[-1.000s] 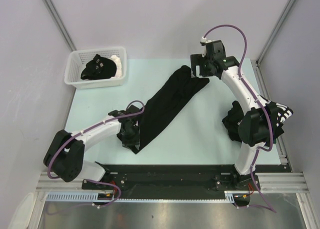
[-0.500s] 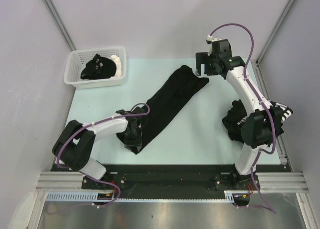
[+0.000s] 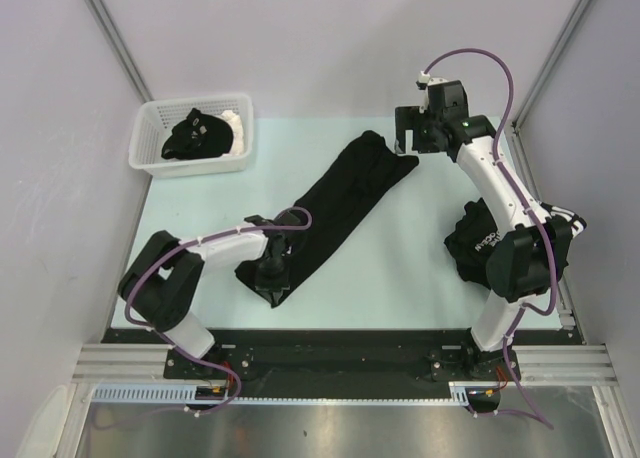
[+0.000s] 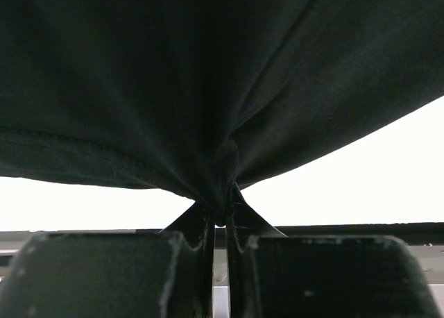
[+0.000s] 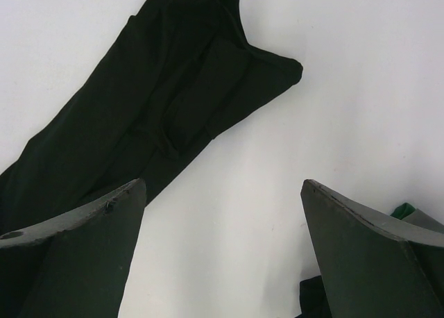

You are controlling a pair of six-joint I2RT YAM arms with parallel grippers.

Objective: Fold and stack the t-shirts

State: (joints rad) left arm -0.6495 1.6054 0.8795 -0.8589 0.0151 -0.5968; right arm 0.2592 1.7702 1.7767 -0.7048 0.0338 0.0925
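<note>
T-shirt (image 3: 335,203): black, folded into a long narrow strip, lying diagonally on the worktop (image 3: 400,268) from lower left of centre up toward the upper right. Near end bunched and pinched in the left claw (image 3: 272,278), closed tight on the cloth. In the left wrist view, folds fanning upward from between the fingers (image 4: 104,276), hem stitching at the left. Right claw (image 3: 408,138) at the upper right, just beside the strip's far end, spread wide, gripping nothing; pale worktop between its fingers in the right wrist view. Second shirt (image 3: 462,246), black, heaped near the right edge, partly under the right arm (image 3: 500,193). White basket (image 3: 150,163) at upper left, dark garment (image 3: 200,133) inside.
</note>
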